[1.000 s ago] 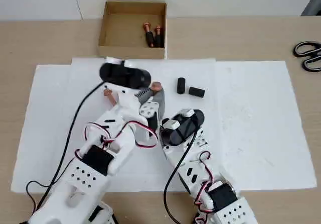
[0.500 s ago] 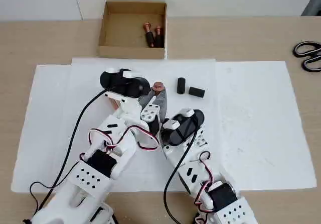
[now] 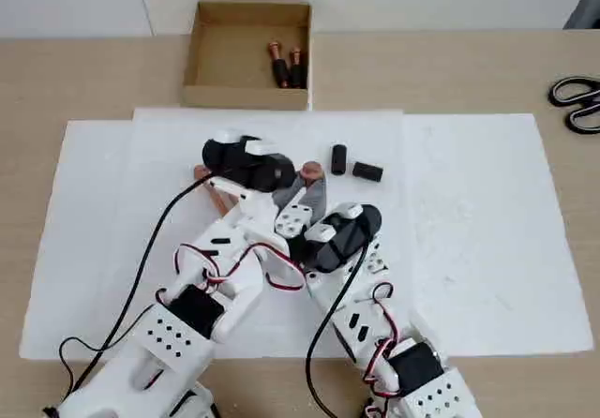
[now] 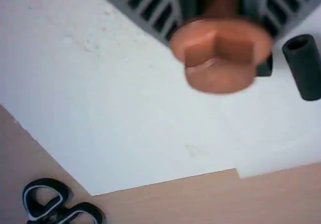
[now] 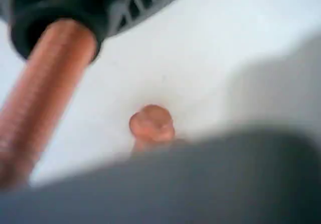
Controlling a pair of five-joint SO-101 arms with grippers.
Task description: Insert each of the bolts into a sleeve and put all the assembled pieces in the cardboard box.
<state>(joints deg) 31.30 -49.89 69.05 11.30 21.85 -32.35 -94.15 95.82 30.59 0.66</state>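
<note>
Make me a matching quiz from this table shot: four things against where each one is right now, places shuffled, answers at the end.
Things
1. copper hex-head bolt nearest the loose sleeves
2. black-handled metal scissors
3. two loose black cylindrical sleeves
4. two assembled bolt-and-sleeve pieces

Places
A. lying on the white paper sheet
B. inside the brown cardboard box
C. in the jaws of the left arm
D. on the bare wooden table

Pairs: 1-C, 2-D, 3-A, 4-B
</note>
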